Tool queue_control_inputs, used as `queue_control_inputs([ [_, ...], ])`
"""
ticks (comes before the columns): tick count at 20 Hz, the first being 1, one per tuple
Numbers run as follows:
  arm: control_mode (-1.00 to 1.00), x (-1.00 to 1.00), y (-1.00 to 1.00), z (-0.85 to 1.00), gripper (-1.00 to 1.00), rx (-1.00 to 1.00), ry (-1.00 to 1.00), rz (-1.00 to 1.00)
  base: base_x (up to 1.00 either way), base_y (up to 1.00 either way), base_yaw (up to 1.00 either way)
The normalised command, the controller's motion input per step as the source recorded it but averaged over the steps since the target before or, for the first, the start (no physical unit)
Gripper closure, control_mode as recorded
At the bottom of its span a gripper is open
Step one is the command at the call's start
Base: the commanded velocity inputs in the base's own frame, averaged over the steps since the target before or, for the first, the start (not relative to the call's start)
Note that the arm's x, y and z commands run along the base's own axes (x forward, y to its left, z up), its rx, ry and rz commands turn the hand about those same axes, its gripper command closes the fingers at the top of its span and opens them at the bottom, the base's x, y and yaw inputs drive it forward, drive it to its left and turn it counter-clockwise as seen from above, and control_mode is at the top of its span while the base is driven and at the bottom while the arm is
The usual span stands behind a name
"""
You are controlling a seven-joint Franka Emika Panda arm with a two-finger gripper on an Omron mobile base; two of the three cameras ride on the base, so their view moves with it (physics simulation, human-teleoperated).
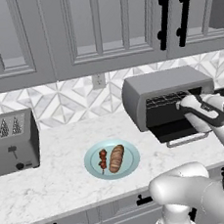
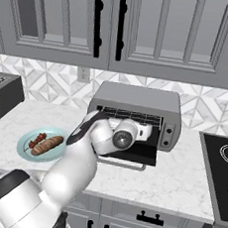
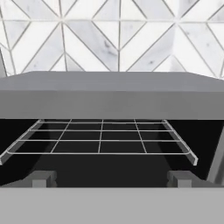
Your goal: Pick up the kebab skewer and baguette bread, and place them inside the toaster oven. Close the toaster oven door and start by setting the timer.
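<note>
Toaster oven (image 1: 146,93) at far right of counter (image 1: 57,179), against the tiled backsplash (image 1: 63,102); toaster oven door (image 2: 131,155) dropped flat toward the near side, silver bar handle (image 1: 186,140) at its near edge, wire rack (image 3: 100,140) bare inside. Knob panel on oven's right end, timer (image 2: 168,134) somewhere among those knobs, too small to single out. Gripper (image 3: 111,177) parked right at the oven mouth, jaws spread as wide as they go, holding nothing; dark fingertips (image 3: 41,178) low in hand view, facing the rack. Kebab skewer (image 1: 103,160) and baguette bread (image 1: 116,157) both on light blue plate (image 1: 93,171), left of the oven and nearer the counter edge; skewer left, bread right, lying side by side, nearly touching, hard to say if contact. Slotted toaster (image 1: 11,142) far left, not relevant. Handling guess: skewer light, thin, stiff stick with chunky pieces; likely rolls or pivots if pinched at one end, so best taken mid-length across the meat chunks. Bread light, firm crust, mildly crushable; grab across its narrow width at the middle, long axis crosswise to the jaws. Close neighbours, so risk of nudging one while closing on the other. Neither item picked yet; door and timer steps still ahead.
</note>
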Motion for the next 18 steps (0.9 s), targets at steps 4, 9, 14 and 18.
queue_control_inputs([
  [4,-1.0,0.22,0.0,0.0,-1.0,0.0,0.0,0.0,0.0,0.0,0.0],
  [9,-1.0,0.01,0.03,-0.12,-1.0,0.0,0.0,0.0,0.0,0.0,0.0],
  [14,-1.0,0.0,0.04,-0.04,-1.0,0.0,0.0,0.0,0.0,0.0,0.0],
  [18,-1.0,0.07,0.0,0.0,-1.0,0.0,0.0,0.0,0.0,0.0,0.0],
])
